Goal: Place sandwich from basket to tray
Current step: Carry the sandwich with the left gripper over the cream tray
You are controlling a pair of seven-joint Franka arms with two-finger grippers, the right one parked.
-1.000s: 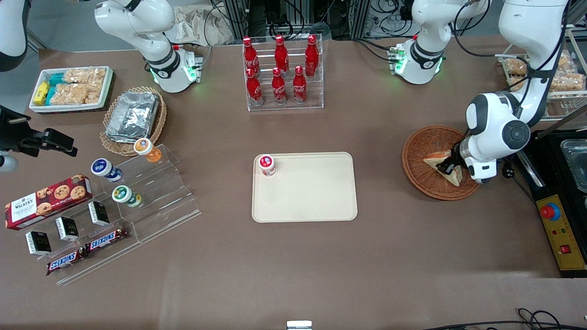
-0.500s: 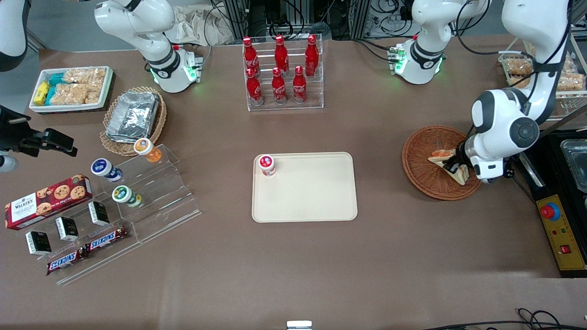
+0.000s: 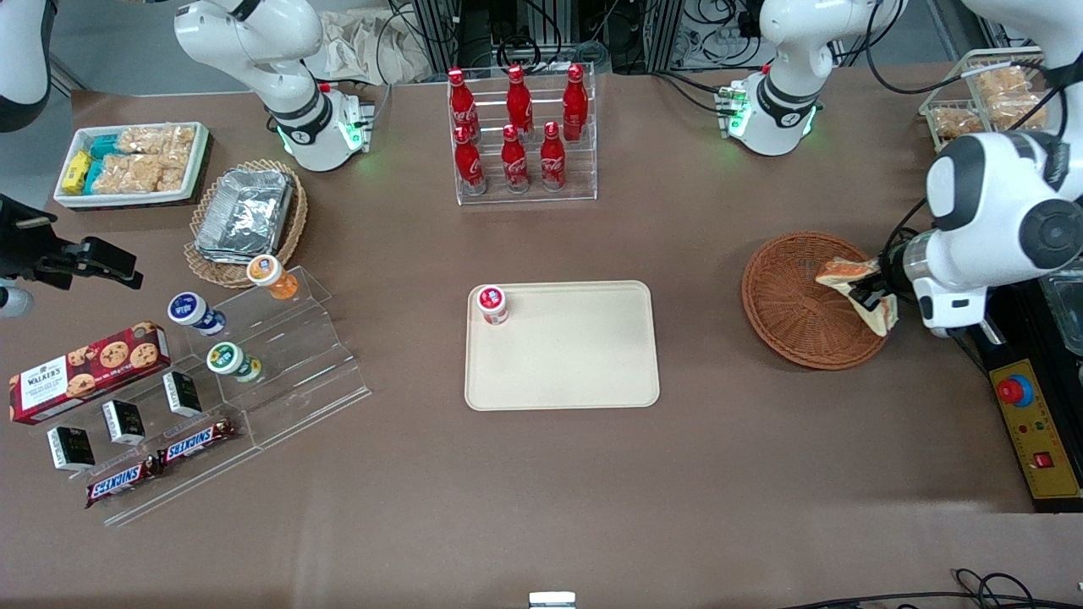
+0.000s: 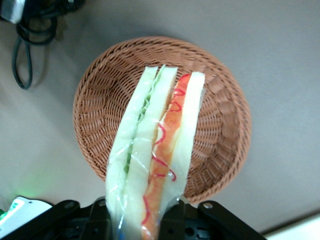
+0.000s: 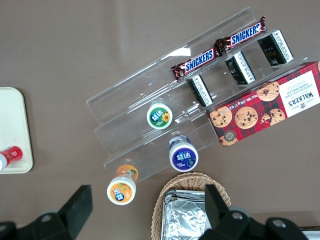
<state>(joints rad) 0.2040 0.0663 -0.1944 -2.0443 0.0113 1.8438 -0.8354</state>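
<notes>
Going across the front view, from the parked arm's end of the desk (image 3: 541, 474): a white bin of snack packs (image 3: 133, 162), a pale basket w/ foil packets (image 3: 246, 215), a clear stepped stand (image 3: 254, 372) w/ small cups, a cookie box (image 3: 89, 359) and choc bars (image 3: 161, 463). These have no part in this job.

Mid desk: a clear rack of red bottles (image 3: 518, 135), farther from the camera than the tray (image 3: 562, 345). The tray lies flat. Its only load is a small red-lidded cup (image 3: 492, 304), standing in the corner nearest the stand. Most of the tray is bare, so prob plenty of room for a drop w/o touching the cup.

Toward the working arm's end: the brown basket (image 3: 799, 300), sitting on the desk, nothing inside it now. The sandwich (image 3: 863, 288) is up in the air above the basket's rim on the side away from the tray. It's wrapped in clear film; the wrist view shows the sandwich (image 4: 155, 150) edge-on w/ the basket (image 4: 220, 135) below, well apart. The gripper (image 3: 873, 293) has its fingers (image 4: 172, 220) closed on the wedge at its middle, so both ends hang out free and tilted, prob bc a pinch at the middle was the easy reach inside the low basket.

Judgement: pick is done, carry to the tray is next. Risk: soft bread + slick film, could slip or sag in a fast swing.
</notes>
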